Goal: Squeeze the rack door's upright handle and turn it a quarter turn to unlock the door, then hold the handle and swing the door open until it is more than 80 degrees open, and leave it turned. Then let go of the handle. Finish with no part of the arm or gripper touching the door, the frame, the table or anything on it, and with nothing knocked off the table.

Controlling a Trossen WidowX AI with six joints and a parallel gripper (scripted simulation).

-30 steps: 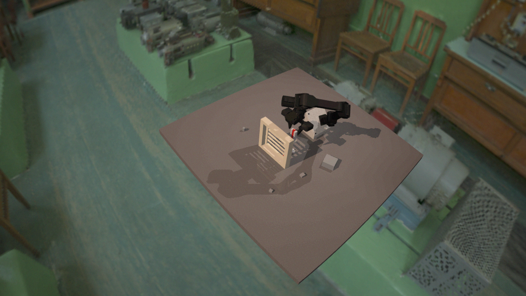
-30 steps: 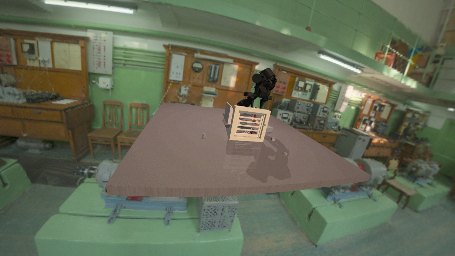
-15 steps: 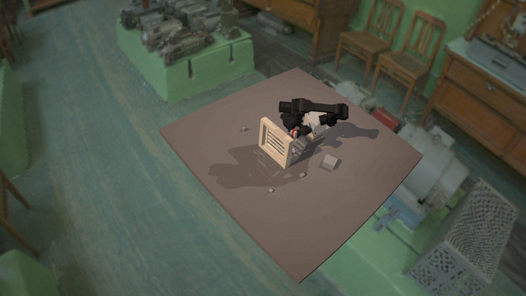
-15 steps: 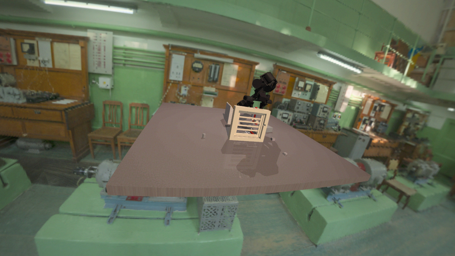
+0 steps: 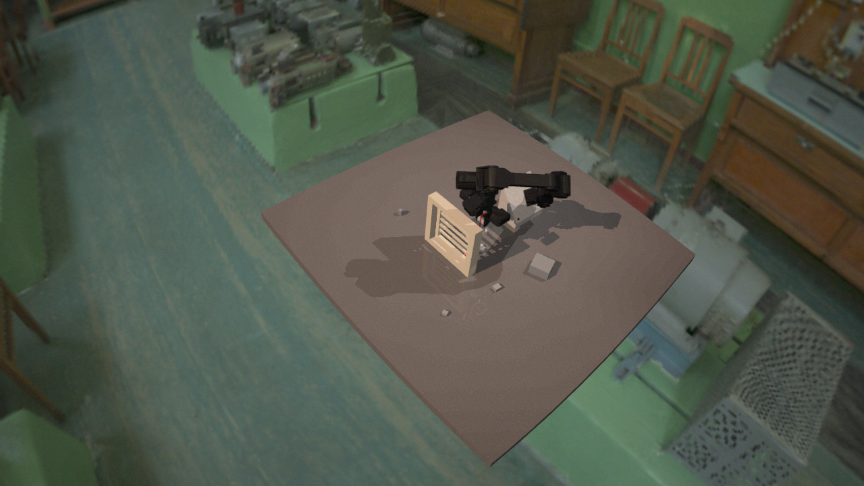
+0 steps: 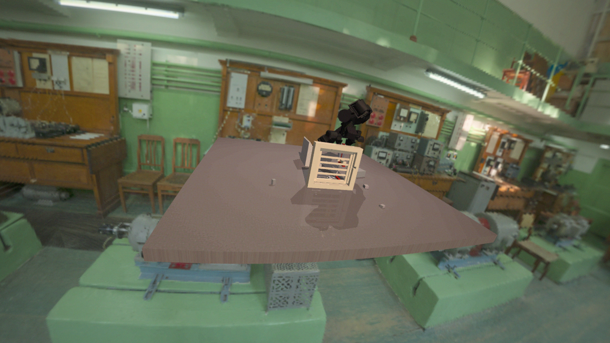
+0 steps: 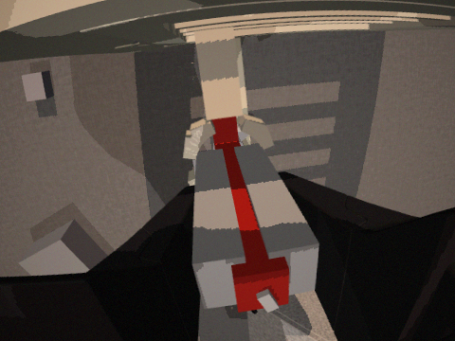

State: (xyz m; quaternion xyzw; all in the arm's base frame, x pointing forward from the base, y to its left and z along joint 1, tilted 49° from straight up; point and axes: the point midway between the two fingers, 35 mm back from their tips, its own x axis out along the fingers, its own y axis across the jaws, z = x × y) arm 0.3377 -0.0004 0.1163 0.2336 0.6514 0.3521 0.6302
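Note:
The cream rack frame [image 5: 470, 266] [image 6: 314, 172] stands upright on the table. Its slatted door [image 5: 451, 233] [image 7: 284, 25] looks closed, flush in the frame. The handle [image 5: 483, 213] [image 7: 245, 213], grey-white with a red middle strip, stands out from the door on a cream stem and looks upright. My gripper [image 5: 484, 212] [image 7: 237, 189] is in front of the door, its black fingers on both sides of the handle and pressed against its pale sides. It is shut on the handle. The fingertips are partly hidden behind the handle in the wrist view.
A pale box [image 5: 516, 204] stands behind the gripper. A grey block [image 5: 541, 266] [image 7: 52, 256] lies to one side of the rack. Small blocks lie near the rack [image 5: 496, 287] [image 6: 365, 186], towards the table's near edge [image 5: 445, 312] [image 6: 381, 206] and on the other side [image 5: 401, 212] [image 6: 272, 182].

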